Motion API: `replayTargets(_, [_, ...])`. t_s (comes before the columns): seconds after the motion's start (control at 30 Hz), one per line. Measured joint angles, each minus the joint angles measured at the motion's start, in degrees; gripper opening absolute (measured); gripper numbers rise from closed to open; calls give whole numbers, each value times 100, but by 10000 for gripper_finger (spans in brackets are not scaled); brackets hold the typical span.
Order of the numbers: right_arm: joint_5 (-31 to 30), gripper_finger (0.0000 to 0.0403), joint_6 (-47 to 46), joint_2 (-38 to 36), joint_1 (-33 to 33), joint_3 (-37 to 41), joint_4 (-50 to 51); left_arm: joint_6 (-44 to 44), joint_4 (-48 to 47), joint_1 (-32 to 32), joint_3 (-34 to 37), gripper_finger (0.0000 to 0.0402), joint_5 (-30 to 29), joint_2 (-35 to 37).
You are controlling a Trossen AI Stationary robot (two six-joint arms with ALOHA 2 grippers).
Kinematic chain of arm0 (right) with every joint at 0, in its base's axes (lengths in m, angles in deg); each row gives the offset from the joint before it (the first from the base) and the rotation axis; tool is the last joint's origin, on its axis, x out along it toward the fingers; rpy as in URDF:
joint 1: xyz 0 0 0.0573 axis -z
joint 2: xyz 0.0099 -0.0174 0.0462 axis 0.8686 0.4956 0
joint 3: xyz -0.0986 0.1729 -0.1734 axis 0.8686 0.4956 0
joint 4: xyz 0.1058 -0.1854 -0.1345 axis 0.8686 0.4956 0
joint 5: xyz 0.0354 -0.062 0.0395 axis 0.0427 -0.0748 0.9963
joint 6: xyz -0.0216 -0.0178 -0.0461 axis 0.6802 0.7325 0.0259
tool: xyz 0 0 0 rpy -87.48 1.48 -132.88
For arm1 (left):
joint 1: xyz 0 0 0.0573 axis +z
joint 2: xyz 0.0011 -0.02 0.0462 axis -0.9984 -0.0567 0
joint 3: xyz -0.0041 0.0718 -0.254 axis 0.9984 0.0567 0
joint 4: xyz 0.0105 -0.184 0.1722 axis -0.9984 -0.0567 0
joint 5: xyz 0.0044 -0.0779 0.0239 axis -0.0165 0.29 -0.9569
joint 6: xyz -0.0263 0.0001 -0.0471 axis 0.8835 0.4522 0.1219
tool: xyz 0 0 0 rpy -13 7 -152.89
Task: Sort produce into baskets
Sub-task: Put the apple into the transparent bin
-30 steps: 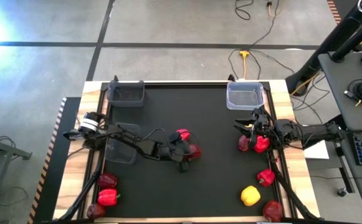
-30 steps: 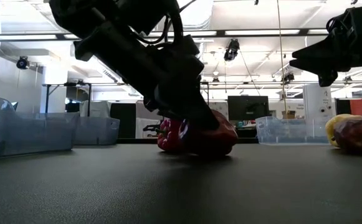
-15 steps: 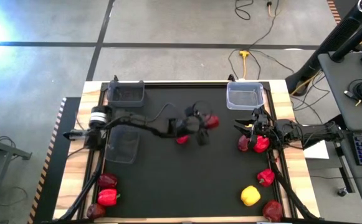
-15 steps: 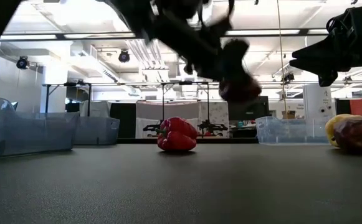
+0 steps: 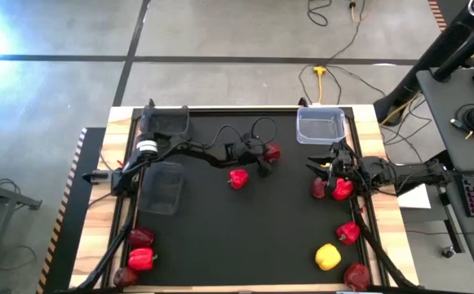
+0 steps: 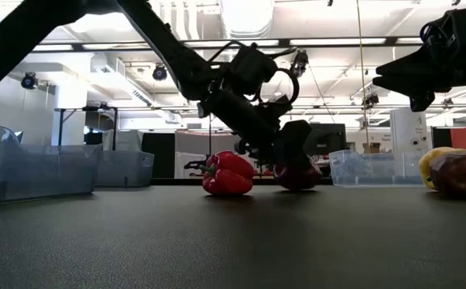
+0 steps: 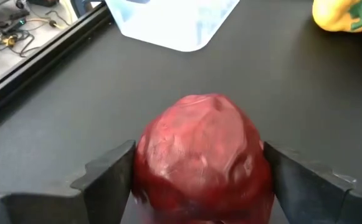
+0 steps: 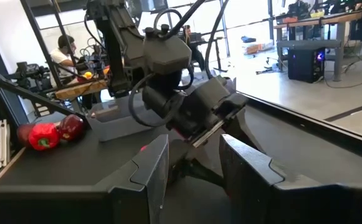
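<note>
1. Left gripper [image 5: 264, 157]: clenched on a maroon fruit [image 5: 272, 152]; in the left wrist view both fingers [image 7: 109, 177] lie against its flanks; the low view shows the fruit [image 6: 297, 168] down at the black table top [image 5: 220, 237], with the gripper [image 6: 277, 152] slanting down onto it.
2. Place of the held fruit: near the clear bluish basket [image 5: 321, 112], on its left-arm side and a little toward the table's front; apart from the basket, not touching it; the left wrist view shows that basket [image 7: 168, 25] just past the fruit [image 7: 202, 152].
3. Red bell pepper [image 5: 237, 178]: on the table, farther from the clear basket than the held fruit, in the same direction; near the fruit but apart from it [image 6: 228, 174].
4. Right gripper [image 5: 333, 166]: front of the clear basket, raised off the table in the low view [image 6: 413, 80]; fingers parted and empty [image 8: 193, 149].
5. Under and just front of the right gripper: a dark maroon fruit [image 5: 319, 189] and a red pepper [image 5: 342, 189], side by side and touching.
6. Farther front of the clear basket: another red pepper [image 5: 347, 233], a yellow pepper [image 5: 327, 257], and a red piece [image 5: 356, 276] at the front edge.
7. Two dark see-through baskets: one [image 5: 165, 122] across the table at the clear basket's depth; the other [image 5: 161, 186] front of the first.
8. Three red and maroon pieces [image 5: 140, 259]: clustered at the front corner diagonally across from the clear basket.
</note>
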Motion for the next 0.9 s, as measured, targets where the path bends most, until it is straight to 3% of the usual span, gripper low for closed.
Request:
replayTargets(0.27, [0, 134, 0, 0, 0, 0, 0, 22, -705, 20, -144, 366, 98, 356])
replayTargets(0.4, [0, 134, 0, 0, 0, -1, -2, 286, -1210, 18, -138, 376, 102, 861])
replayTargets(0.53, [0, 134, -2, 0, 0, 0, 0, 295, -1097, -76, 171, 377, 55, 1579])
replayTargets(0.63, [2, 134, -2, 2, 0, -2, -2, 182, -533, -306, 828, 377, 51, 2265])
replayTargets(0.8, [7, 134, 0, 2, 0, -2, -2, 593, 1432, -1076, 2786, 377, -121, 3343])
replayTargets(0.9, [28, 134, 2, 2, 0, -2, 18, 524, 2154, -1539, 3665, 378, -209, 4051])
